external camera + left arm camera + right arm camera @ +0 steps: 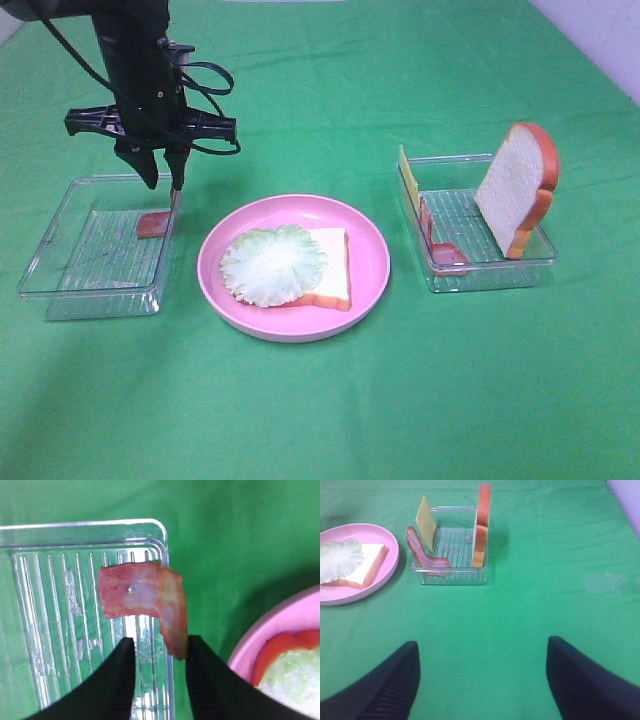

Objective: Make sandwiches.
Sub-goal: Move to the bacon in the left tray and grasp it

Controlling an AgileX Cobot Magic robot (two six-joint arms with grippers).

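A white bread slice (330, 265) with pale green lettuce (273, 264) on it lies on the pink plate (375, 250). A pink-red bacon strip (153, 224) leans against the right wall of the left clear tray (90, 260). My left gripper (165, 185) points down at it. In the left wrist view the bacon strip (140, 597) has its bent end between the parted fingers (125, 680), by the right one, and my left gripper (159, 652) is open. My right gripper (482, 680) is wide open and empty over bare cloth.
The right clear tray (490, 283) holds an upright bread slice (515, 185), a yellow cheese slice (408, 178) and another bacon strip (440, 245). Green cloth covers the table. The right arm does not show in the exterior view.
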